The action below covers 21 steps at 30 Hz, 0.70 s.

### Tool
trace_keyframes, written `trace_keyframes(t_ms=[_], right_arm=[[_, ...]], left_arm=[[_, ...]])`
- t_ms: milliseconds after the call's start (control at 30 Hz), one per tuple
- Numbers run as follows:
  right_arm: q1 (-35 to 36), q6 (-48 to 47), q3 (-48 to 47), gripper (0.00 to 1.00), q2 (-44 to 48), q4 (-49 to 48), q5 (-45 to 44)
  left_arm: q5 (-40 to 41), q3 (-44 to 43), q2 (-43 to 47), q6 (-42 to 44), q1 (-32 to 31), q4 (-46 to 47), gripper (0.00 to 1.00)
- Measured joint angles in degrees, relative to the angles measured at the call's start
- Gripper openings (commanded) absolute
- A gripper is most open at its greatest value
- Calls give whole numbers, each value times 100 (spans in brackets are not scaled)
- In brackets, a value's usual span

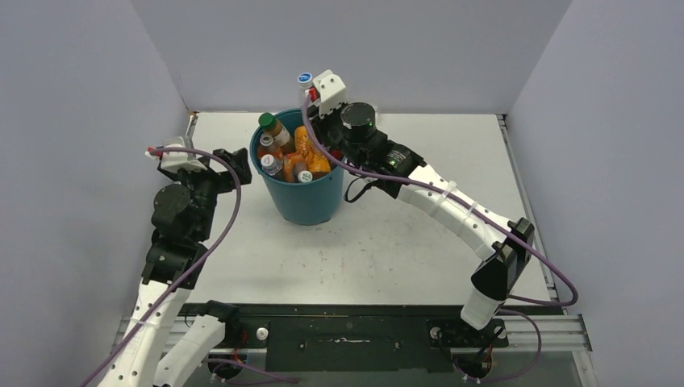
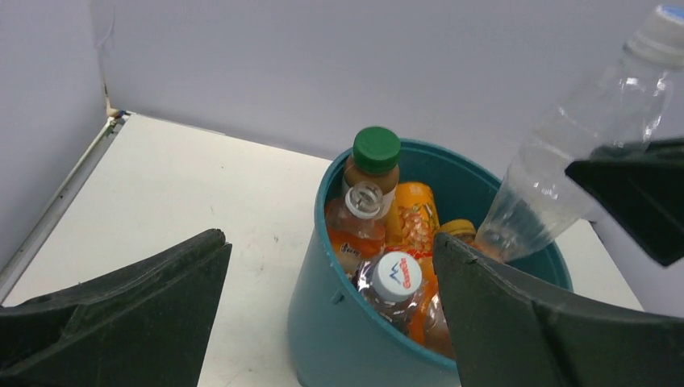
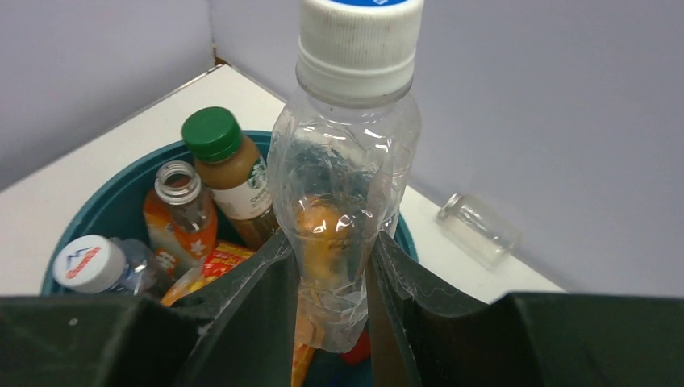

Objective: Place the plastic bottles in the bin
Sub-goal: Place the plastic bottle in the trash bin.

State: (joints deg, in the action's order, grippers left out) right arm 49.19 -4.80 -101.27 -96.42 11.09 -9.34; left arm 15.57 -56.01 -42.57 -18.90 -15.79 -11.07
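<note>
A clear plastic bottle (image 3: 347,177) with a white cap stands upright, pinched low on its crumpled body between the 2 fingers of the right gripper (image 3: 331,274), which is closed narrowly on it and holds it above the far right rim of the teal bin (image 1: 306,201). The bin sits on the white table (image 1: 403,242), left of centre and toward the back wall, packed close to its rim with bottles: a green-capped bottle (image 3: 218,153) of brown drink rising highest, an uncapped orange-labelled bottle (image 3: 179,201) beside it, a white-capped bottle (image 2: 397,278) with a red and blue logo at the near side, and an orange-labelled jug (image 2: 411,218) in the middle. The left gripper (image 1: 235,165) hangs just left of the bin near rim height, its jaws spread wide and holding nothing. To the right of the bin, by the back wall, 1 small clear bottle (image 3: 477,227) lies on its side on the table.
</note>
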Motion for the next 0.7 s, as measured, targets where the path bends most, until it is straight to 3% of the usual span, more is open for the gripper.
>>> trace_keyframes(t_ms=[167,267,467,700], right_arm=[[-9,-485,-85,5,-140,-92,-232],[-35,-483,-81,5,-129,-92,-66],[-323,146,138,5,232,-81,1250],[-1517,1550,175,5,820,-352,3075]], left_arm=[[-245,984,402,92,-59,896,96],[-632,1034,363,87,-70,1338,96],[-2334,332,-299,-144,-70,2369,96],[-4015,-595,-1086,-46,-210,2682,96]])
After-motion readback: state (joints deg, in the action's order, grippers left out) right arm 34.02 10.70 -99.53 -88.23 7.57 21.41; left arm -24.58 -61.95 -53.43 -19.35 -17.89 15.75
